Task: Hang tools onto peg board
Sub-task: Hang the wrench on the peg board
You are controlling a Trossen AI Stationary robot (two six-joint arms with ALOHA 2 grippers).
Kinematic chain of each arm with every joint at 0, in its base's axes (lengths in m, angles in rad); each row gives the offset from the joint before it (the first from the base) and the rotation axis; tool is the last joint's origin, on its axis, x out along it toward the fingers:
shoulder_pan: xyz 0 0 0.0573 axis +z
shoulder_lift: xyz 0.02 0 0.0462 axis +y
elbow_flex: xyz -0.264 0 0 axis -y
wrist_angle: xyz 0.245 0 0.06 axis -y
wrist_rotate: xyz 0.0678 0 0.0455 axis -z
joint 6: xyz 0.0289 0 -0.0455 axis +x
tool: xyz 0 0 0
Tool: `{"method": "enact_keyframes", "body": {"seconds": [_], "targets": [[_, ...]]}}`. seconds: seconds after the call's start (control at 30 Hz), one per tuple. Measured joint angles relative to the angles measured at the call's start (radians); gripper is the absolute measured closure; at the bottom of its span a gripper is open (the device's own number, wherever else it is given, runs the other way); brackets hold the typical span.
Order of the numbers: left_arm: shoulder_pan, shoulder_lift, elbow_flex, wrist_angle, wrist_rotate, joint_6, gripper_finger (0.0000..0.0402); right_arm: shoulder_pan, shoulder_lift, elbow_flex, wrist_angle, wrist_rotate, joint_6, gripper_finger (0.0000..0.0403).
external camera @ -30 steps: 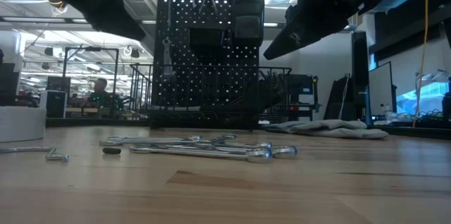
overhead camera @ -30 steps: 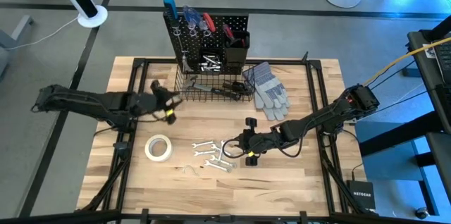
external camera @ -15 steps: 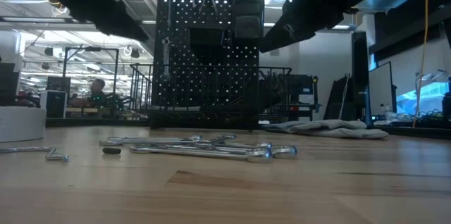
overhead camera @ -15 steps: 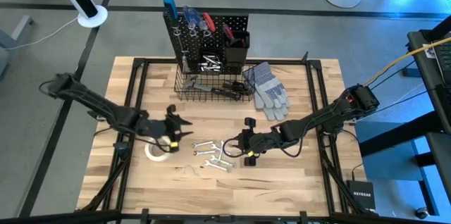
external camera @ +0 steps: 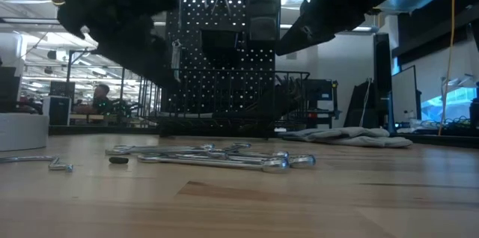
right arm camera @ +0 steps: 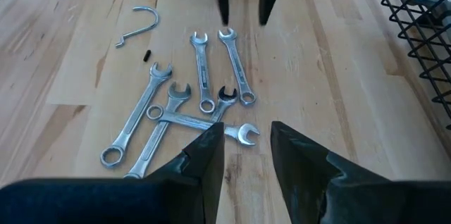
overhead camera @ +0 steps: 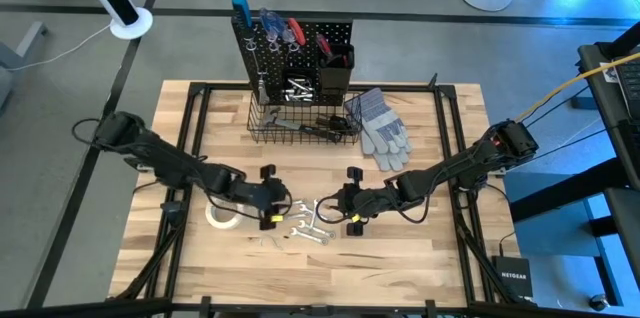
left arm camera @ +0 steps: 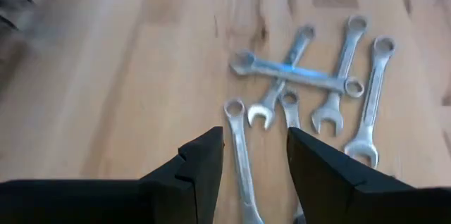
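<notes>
Wrenches [overhead camera: 303, 221], silver, loose in a cluster on the table [overhead camera: 420, 258] between both grippers. Left gripper [overhead camera: 277, 208], swung in from near the wire basket a second ago, now above the cluster's left edge, jaws open, nothing held. Right gripper [overhead camera: 340, 203] unmoved at the cluster's right, jaws parted, empty. Tape roll [overhead camera: 224, 210] partly under the left arm. Peg board [overhead camera: 292, 53] upright at the far edge: screwdrivers [overhead camera: 281, 30] hung on it; wire basket [overhead camera: 300, 123] at base holding dark tools, types unclear.
</notes>
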Motion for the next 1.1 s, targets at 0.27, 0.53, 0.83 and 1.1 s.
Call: {"method": "enact_keyframes", "body": {"seconds": [0.27,0.53,0.83,1.1], "targets": [[0.045,0.162,0.123,-0.160,0.099,-0.077,0.0254,0.000,0.000,0.000,0.000,0.000,0.000,0.0281],[0.102,0.284,0.195,-0.275,0.137,-0.132,0.0254,0.000,0.000,0.000,0.000,0.000,0.000,0.0281],[0.109,0.298,0.196,-0.306,0.174,-0.193,0.0279,0.001,0.000,0.000,0.000,-0.001,0.060,0.0281],[0.090,0.298,0.158,-0.284,0.161,-0.204,0.0367,0.042,0.000,0.000,-0.001,-0.001,0.128,0.0281]]}}
